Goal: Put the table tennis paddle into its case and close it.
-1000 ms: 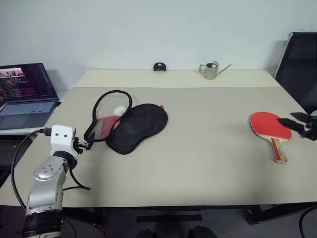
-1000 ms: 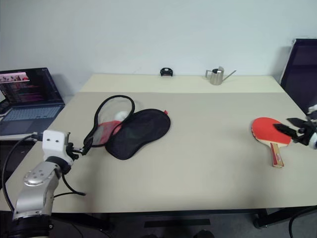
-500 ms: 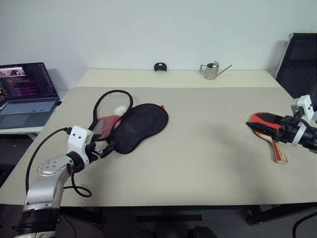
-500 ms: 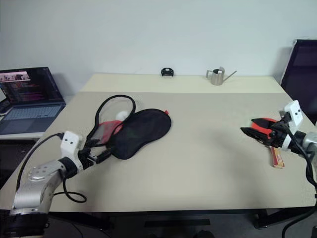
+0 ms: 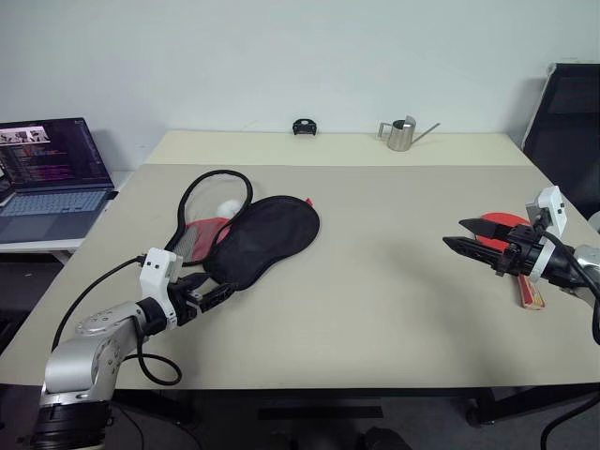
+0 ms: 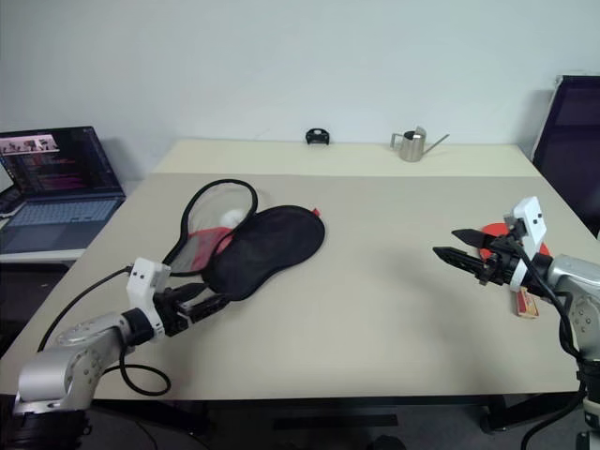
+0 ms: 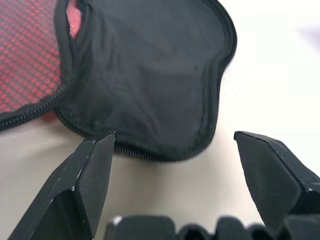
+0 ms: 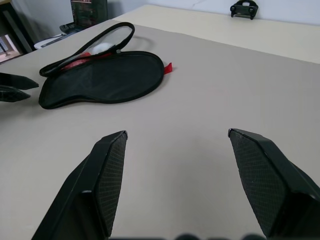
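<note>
Since a second ago both arms have swung inward over the desk (image 5: 375,309). The left tool (image 5: 220,294) has left the case's red mesh edge for its near black edge, and the right tool (image 5: 466,238) has come across from beyond the paddle toward the middle.

Taking the case (image 5: 262,239) as the landmark: nearest the robot, the left tool sits low just in front of the case's near edge, its two black fingers (image 7: 92,165) apart with nothing between them. In the left wrist view the zipped black rim lies just past the fingertips, not touching them. That placing looks like a set-up to pinch the near flap, probably to hold the pouch steady or lift it open.

The case itself lies flat and unzipped, black flap down toward the robot, the red mesh side and looped zip edge folded back behind it. This leaves a mouth for the bat.

Well to the right of the case, the right tool hovers above the desk, fingers (image 8: 107,175) spread and empty, pointing toward the case. The table tennis paddle (image 5: 506,228) lies on the desk just behind and under that wrist, red face up, handle toward the robot. It is not gripped, so the pick-up is not yet done.

Far behind the case, a small metal watering can (image 5: 400,133) stands near the back edge.
</note>
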Tool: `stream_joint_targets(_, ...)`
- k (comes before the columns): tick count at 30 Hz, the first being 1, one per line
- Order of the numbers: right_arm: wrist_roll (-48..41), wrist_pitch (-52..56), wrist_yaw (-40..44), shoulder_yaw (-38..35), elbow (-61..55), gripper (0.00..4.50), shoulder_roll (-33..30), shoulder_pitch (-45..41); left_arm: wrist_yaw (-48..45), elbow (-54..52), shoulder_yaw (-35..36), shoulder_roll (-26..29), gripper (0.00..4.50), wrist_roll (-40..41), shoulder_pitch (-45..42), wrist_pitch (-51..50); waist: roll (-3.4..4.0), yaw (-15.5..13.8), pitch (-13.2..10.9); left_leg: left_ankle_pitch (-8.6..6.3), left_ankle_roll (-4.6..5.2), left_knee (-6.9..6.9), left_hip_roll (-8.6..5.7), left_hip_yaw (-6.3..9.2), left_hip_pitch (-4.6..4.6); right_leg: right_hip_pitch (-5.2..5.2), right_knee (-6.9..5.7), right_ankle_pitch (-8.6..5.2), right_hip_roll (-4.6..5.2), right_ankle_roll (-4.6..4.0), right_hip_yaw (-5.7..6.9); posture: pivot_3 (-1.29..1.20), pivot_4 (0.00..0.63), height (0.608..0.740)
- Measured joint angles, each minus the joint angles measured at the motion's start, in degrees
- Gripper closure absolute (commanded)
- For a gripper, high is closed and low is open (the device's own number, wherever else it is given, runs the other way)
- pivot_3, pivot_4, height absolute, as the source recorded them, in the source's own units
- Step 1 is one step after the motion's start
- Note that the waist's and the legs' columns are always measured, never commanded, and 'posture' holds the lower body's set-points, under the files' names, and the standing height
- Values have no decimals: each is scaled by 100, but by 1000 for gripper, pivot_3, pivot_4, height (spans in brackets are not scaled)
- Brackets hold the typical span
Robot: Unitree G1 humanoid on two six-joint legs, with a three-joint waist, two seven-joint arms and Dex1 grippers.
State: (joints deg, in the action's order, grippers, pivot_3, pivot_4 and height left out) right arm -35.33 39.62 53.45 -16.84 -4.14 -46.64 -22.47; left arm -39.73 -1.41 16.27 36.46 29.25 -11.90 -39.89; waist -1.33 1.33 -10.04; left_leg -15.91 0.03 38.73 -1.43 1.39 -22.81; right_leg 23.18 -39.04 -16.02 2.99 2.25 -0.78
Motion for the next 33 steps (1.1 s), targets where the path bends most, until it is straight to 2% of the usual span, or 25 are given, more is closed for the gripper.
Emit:
stream_joint_targets(12, -116, 27, -147, 0, -131, 966, 66, 122, 771, 948, 194, -296, 348, -9, -693, -428, 0, 2, 0, 0, 0, 2, -1, -1, -1, 0, 0, 0, -1, 0, -2, 0, 150, 740)
stream_joint_targets(21, -183, 64, -285, -3, -203, 966, 66, 131, 811, 1233, 145, -457, 348, -29, -1025, -516, 0, -22, 0, 1, -1, 5, -2, 0, 0, -1, -2, 1, 0, 0, -1, 0, 150, 740)
stream_joint_targets(28, -185, 63, -359, -4, -203, 966, 66, 127, 797, 1542, -19, -626, 348, -89, -1371, -511, 6, -174, 5, 1, -1, 12, -6, 2, 1, -6, -4, 3, 0, 2, 1, 0, 150, 740)
stream_joint_targets(31, -185, 63, -377, -5, -203, 945, 66, 121, 781, 1768, -64, -690, 930, -126, -1570, -533, 7, -223, 6, 1, 0, 14, -8, 5, 1, -8, -4, 4, 1, 2, 3, 0, 150, 740)
stream_joint_targets(33, -186, 63, -384, -4, -203, 945, 67, 118, 782, 1870, -97, -768, 1612, -161, -1654, -525, 6, -237, 6, 1, 0, 14, -9, 5, 1, -8, -3, 5, 1, 3, 2, 0, 150, 740)
